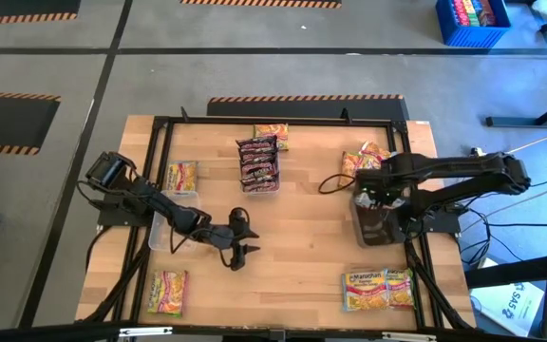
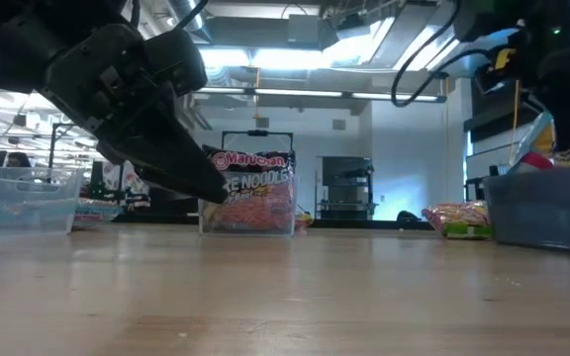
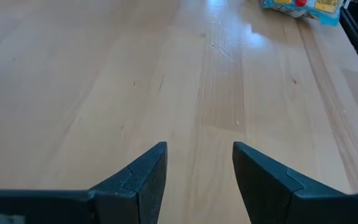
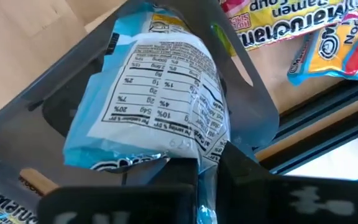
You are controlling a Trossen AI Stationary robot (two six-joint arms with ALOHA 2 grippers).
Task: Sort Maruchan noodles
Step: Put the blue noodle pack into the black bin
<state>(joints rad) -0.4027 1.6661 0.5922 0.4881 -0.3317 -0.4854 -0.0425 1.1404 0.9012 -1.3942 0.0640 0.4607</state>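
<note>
My right gripper [image 4: 197, 171] is shut on a light blue Maruchan noodle packet [image 4: 154, 93] above a dark bin [image 1: 373, 226] at the table's right. Its printed back faces the wrist camera. My left gripper [image 3: 197, 177] stands open low over bare wood at mid-table [image 1: 240, 249], with nothing between its fingers. Several maroon packets [image 1: 257, 163] stand stacked in a clear bin at the far middle. Other packets lie flat on the table: yellow-pink ones [image 1: 180, 176] [image 1: 167, 290] on the left and a mixed group [image 1: 378, 288] at the near right. My right gripper pinches the light blue packet at its crimped end [image 4: 188, 155] between the two fingers, which point down from above. The packet hangs below the fingers inside the outline of the dark bin [image 4: 253, 99]. Whether its lower end touches the bin's floor I cannot tell.
An empty-looking clear bin [image 1: 162, 233] sits beside my left arm. More packets [image 1: 367, 157] lie at the far middle [image 1: 272, 135] and beside the dark bin. A black frame [image 1: 160, 123] runs around the table's edge. Bare wood lies between the two arms.
</note>
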